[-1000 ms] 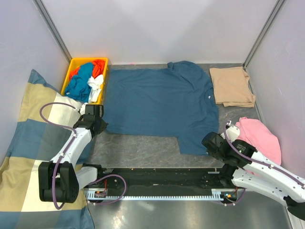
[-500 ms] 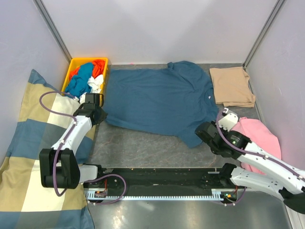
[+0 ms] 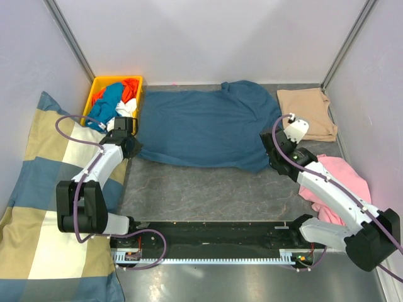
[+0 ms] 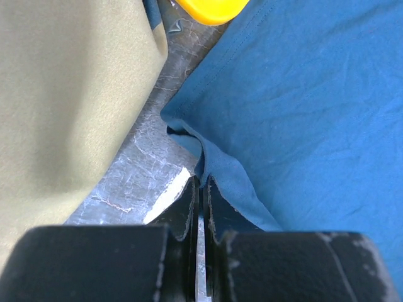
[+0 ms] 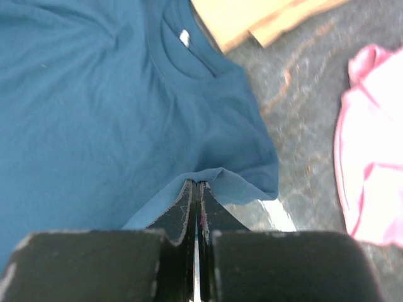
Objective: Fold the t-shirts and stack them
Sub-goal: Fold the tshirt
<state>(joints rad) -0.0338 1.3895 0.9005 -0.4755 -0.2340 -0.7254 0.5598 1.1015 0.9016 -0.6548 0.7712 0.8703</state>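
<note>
Two tools, the left tool point(image 4: 201, 184) and the right tool point(image 5: 196, 185), each clenched on the near edge of the teal t-shirt point(image 3: 201, 129), had carried it forward within the last second, beginning the first fold. The tan t-shirt point(image 3: 307, 113) lay just beyond the right tool. Grey marbled desk point(image 3: 189, 189); pale walls point(image 3: 208, 38).

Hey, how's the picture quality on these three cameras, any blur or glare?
Top external: evenly lit, sharp, only soft shadows. Left wrist: the teal t-shirt is crisp, the left gripper goes dark and out of focus near the lens, and a white glare patch sits on the table beside it. Right wrist: the pink cloth and tan t-shirt look smeared, with similar glare by the right gripper.
</note>
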